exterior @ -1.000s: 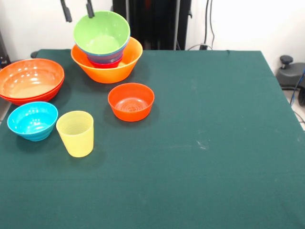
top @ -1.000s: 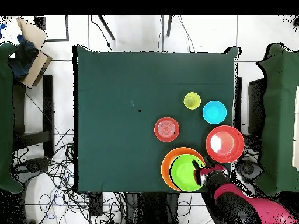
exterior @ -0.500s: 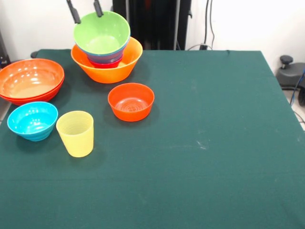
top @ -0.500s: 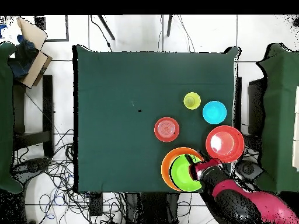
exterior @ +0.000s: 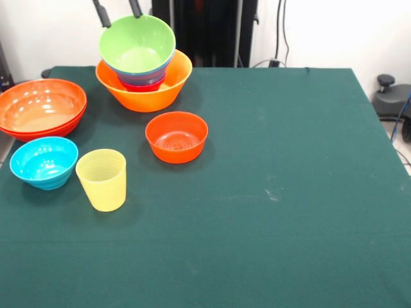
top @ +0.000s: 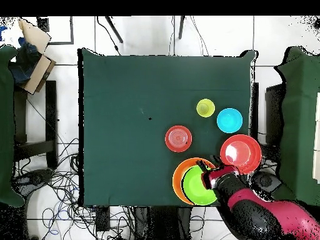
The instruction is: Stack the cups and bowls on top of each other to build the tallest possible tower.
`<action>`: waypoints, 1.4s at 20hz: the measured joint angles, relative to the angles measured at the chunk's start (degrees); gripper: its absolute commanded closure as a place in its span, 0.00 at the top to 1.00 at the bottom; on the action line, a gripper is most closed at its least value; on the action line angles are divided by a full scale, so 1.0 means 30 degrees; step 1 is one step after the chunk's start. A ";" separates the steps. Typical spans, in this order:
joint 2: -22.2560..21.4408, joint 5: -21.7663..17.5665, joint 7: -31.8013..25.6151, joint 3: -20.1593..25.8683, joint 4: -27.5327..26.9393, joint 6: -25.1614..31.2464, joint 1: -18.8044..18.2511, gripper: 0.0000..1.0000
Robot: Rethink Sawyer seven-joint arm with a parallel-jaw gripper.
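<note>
From the front view, you have only the tips of the gripper (exterior: 119, 11) showing at the top edge, two dark fingers (exterior: 101, 14) standing apart with nothing between them, so read it as spread wide and empty. Directly below those tips sits the tower (exterior: 143, 67): the lime green bowl (exterior: 137, 43) on top, nested in a blue bowl whose rim just shows, a magenta piece beneath that, all resting in the large light-orange bowl (exterior: 148, 93). Nearer the camera than the gripper and a little to picture right, the small red-orange bowl (exterior: 176, 136) stands alone on the green table (exterior: 289, 192). To picture left of the tower and nearer the camera lies the wide orange bowl (exterior: 41, 108), with the cyan bowl (exterior: 43, 162) just in front of it and the pale-yellow tumbler (exterior: 102, 179) upright just beside the cyan bowl, close but apart from it. From the overhead view, you see the red and black arm (top: 262, 215) coming in from the lower right, its gripper (top: 210, 175) over the right-hand part of the lime green bowl (top: 197, 185). The wide orange bowl (top: 241, 153) lies just up and right of the gripper, the small red-orange bowl (top: 179, 138) up and left, and the cyan bowl (top: 229, 120) and tumbler (top: 205, 108) farther up, well apart from it.
</note>
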 measured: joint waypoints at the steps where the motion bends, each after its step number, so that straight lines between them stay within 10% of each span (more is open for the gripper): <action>1: -0.0675 0.0412 0.0000 0.0006 -0.0069 0.0600 0.0088 1.00; 9: -0.5643 0.3181 0.0000 -0.0052 -0.1082 0.7342 0.1120 1.00; 16: -0.7038 0.2643 0.0000 -0.1544 -0.2557 0.9852 0.3035 1.00; 21: -0.4080 -0.0812 0.0004 -0.4432 -0.4962 0.8861 0.6338 1.00; 28: 0.0510 -0.3005 0.0004 -0.6481 -0.7222 0.5902 0.7155 1.00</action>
